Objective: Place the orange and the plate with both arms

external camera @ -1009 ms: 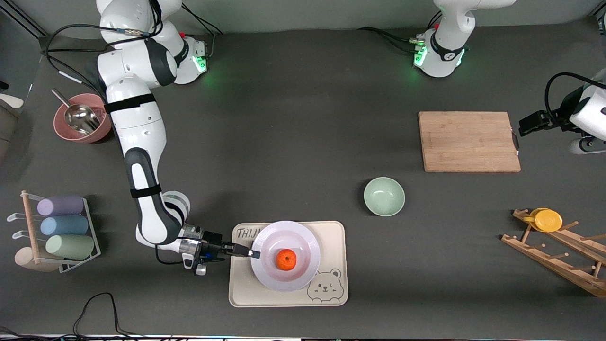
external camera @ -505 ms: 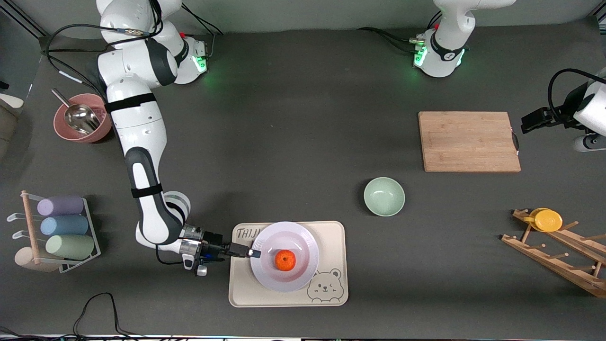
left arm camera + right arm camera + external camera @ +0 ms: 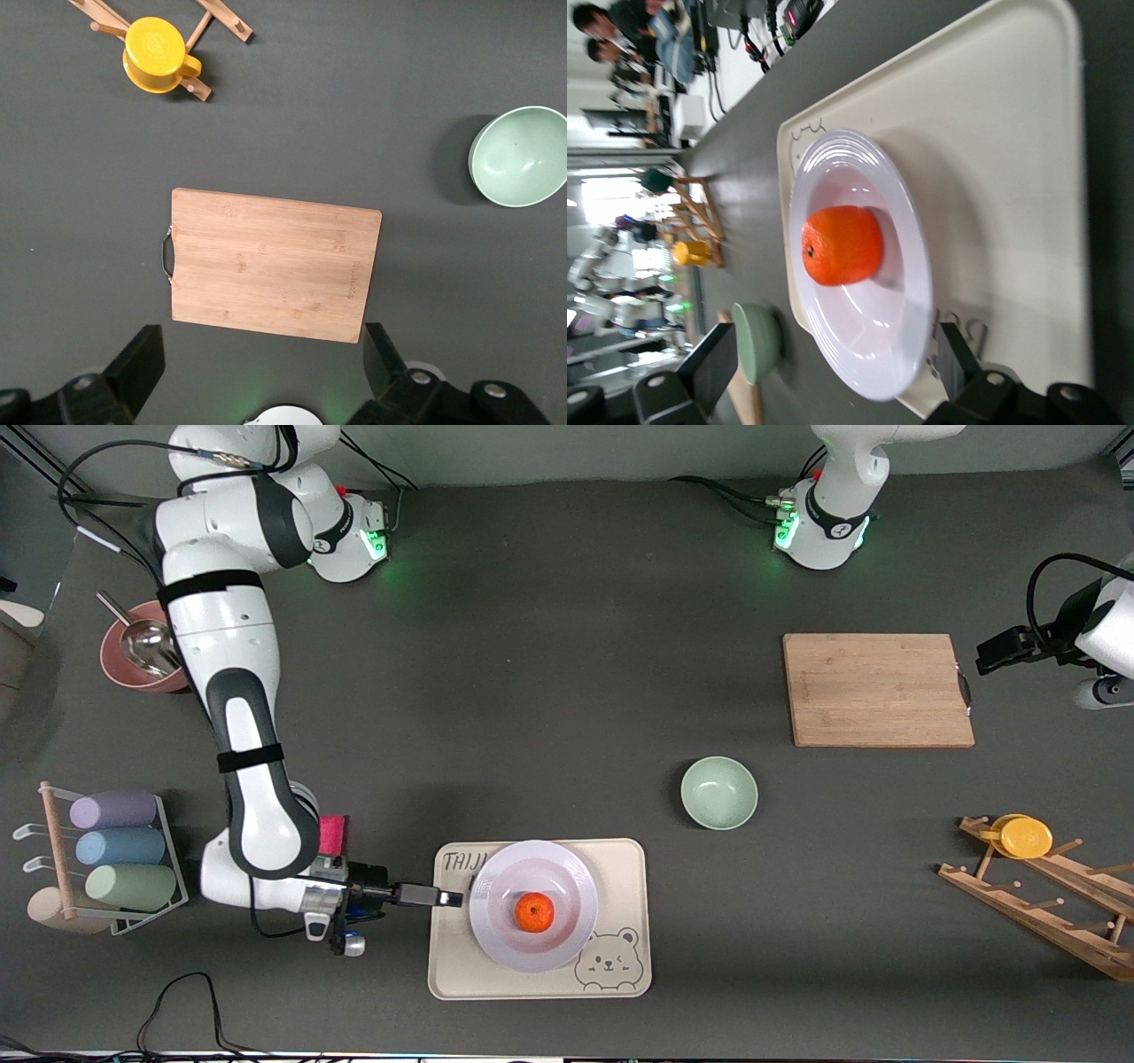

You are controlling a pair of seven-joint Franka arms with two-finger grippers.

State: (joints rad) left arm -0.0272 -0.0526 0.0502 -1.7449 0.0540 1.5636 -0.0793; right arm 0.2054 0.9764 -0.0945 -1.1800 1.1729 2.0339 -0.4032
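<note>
The right gripper (image 3: pixel 450 899) has let go of the plate (image 3: pixel 567 868) and backed off, fingers open; the orange (image 3: pixel 535 911) sits on it, on the bear tray (image 3: pixel 620 859); the left gripper (image 3: pixel 992 657) waits open beside the cutting board (image 3: pixel 877 689); placing looks done.

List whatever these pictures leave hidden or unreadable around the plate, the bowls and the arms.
- Tray lettering: front view, the plate holding the orange covers its end.
- Pink bowl and metal scoop: front view, partly hidden by the right arm.
- Left gripper: front view, its arm is cut off by the edge.
- Pink object beside the right arm: too covered to identify.
</note>
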